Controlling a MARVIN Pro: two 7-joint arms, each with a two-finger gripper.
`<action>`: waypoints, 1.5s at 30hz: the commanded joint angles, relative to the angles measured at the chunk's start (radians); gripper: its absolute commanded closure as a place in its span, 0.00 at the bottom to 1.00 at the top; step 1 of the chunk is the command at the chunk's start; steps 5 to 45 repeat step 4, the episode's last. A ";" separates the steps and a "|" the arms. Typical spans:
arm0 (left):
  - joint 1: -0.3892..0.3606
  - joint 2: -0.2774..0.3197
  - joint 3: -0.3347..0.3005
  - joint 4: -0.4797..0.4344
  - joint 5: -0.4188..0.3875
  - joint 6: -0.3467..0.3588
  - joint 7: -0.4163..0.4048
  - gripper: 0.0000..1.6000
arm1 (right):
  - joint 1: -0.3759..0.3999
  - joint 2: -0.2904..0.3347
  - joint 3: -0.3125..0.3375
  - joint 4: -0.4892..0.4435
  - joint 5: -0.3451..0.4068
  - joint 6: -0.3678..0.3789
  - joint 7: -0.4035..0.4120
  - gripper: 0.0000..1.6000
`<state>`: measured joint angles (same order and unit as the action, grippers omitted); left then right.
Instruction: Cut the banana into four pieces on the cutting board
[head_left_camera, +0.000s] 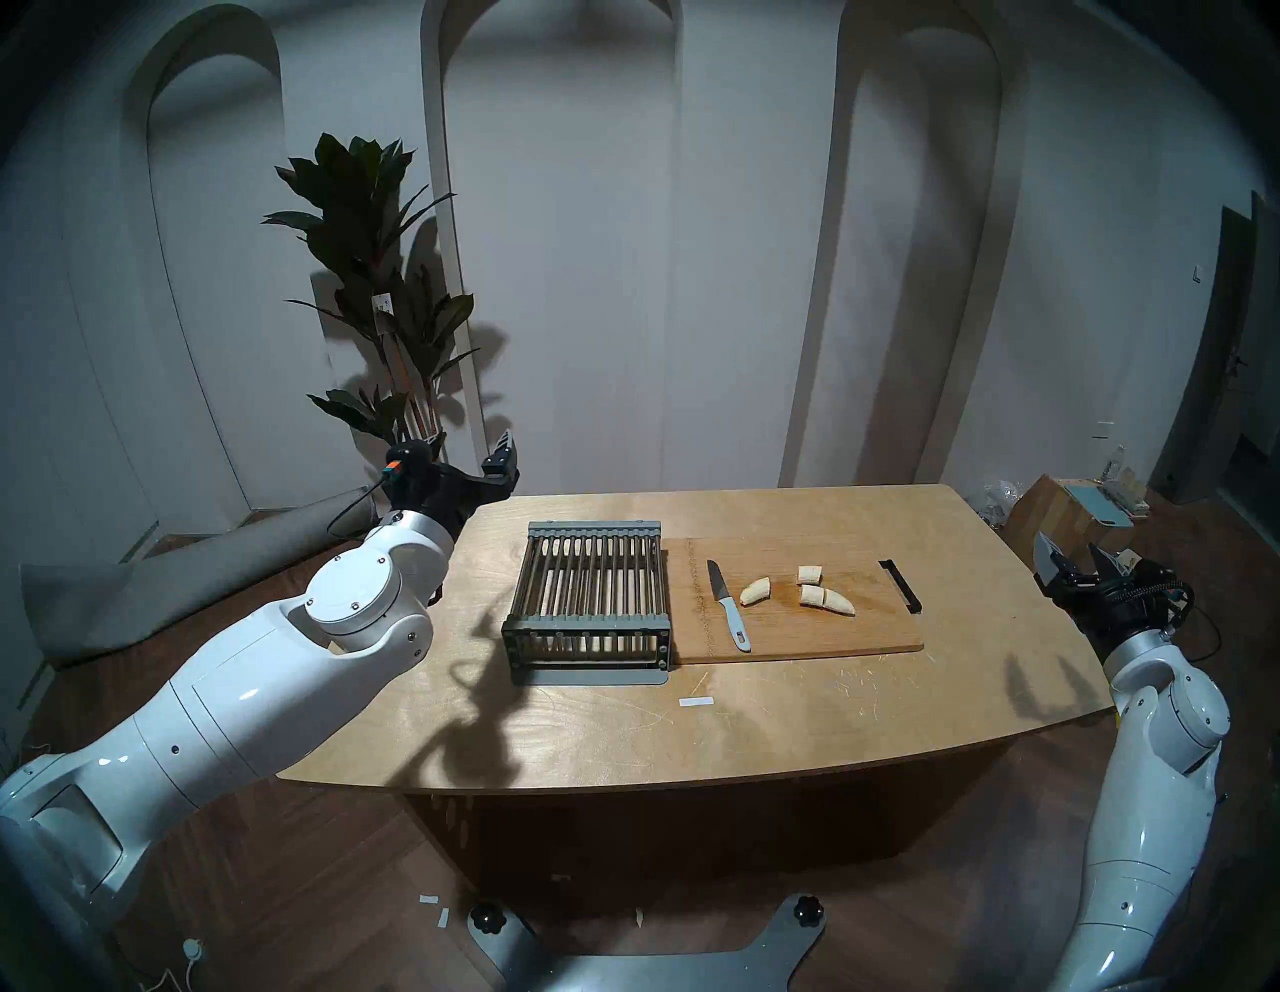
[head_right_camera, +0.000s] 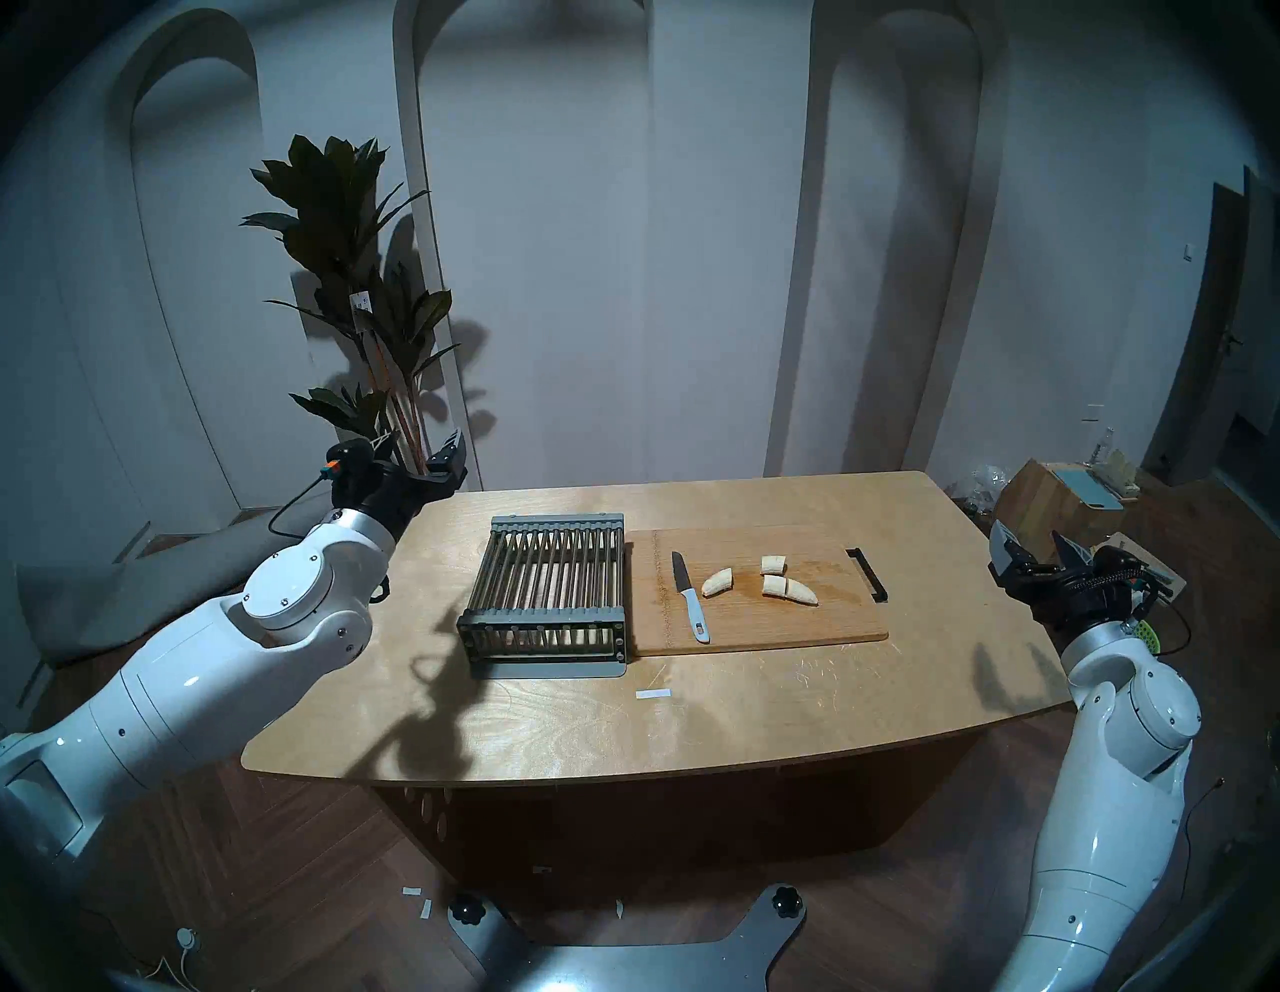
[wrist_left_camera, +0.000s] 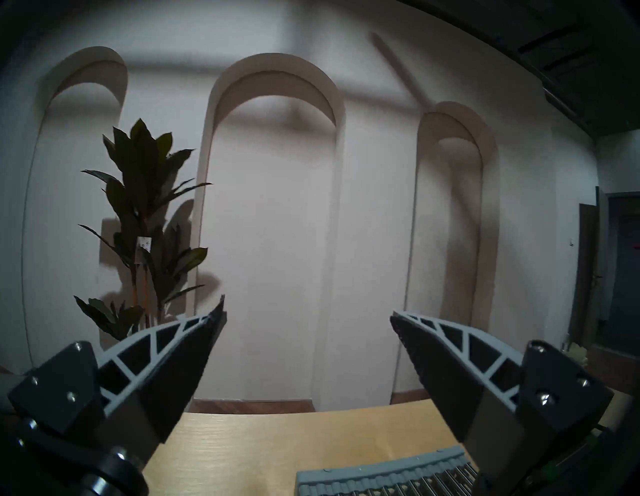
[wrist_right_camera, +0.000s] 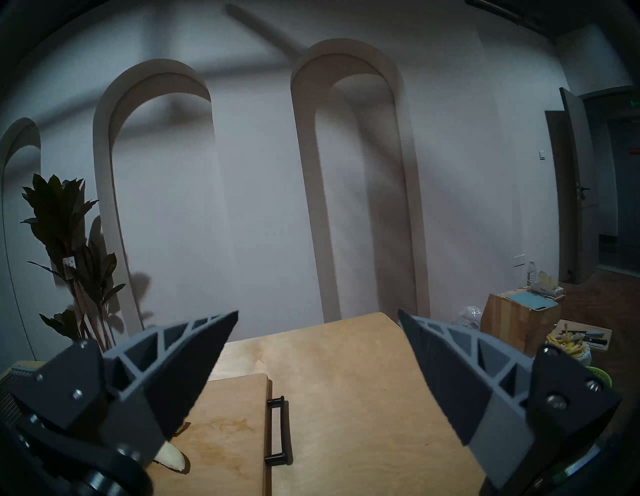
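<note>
The banana lies cut into several pale pieces on the cutting board (head_left_camera: 796, 634): one tapered piece (head_left_camera: 756, 591) to the left, a short chunk (head_left_camera: 809, 574) behind, and two touching pieces (head_left_camera: 828, 600) to the right. The same board (head_right_camera: 762, 623) and pieces (head_right_camera: 718, 582) show in the other head view. My left gripper (head_left_camera: 471, 447) (wrist_left_camera: 308, 308) hangs open and empty off the table's far left corner. My right gripper (head_left_camera: 1070, 551) (wrist_right_camera: 318, 311) stands open and empty beyond the table's right edge. One banana piece (wrist_right_camera: 171, 459) shows by its left finger, on the board (wrist_right_camera: 225, 415).
A knife (head_left_camera: 727, 603) with a dark blade and white handle lies on the board's left part. A grey slatted rack (head_left_camera: 589, 603) (wrist_left_camera: 381, 481) stands left of the board. A potted plant (head_left_camera: 374, 277) stands behind my left gripper. A box (head_left_camera: 1060, 512) sits on the floor at the right.
</note>
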<state>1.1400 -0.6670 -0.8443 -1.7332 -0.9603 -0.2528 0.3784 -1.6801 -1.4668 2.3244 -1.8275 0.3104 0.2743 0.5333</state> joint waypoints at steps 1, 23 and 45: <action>-0.008 0.056 -0.017 -0.014 -0.017 -0.016 -0.089 0.00 | -0.032 -0.041 -0.002 -0.048 0.008 -0.038 0.014 0.00; -0.009 0.058 -0.018 -0.011 -0.023 -0.018 -0.103 0.00 | -0.046 -0.047 -0.004 -0.055 0.000 -0.071 0.024 0.00; -0.009 0.058 -0.018 -0.011 -0.023 -0.018 -0.103 0.00 | -0.046 -0.047 -0.004 -0.055 0.000 -0.071 0.024 0.00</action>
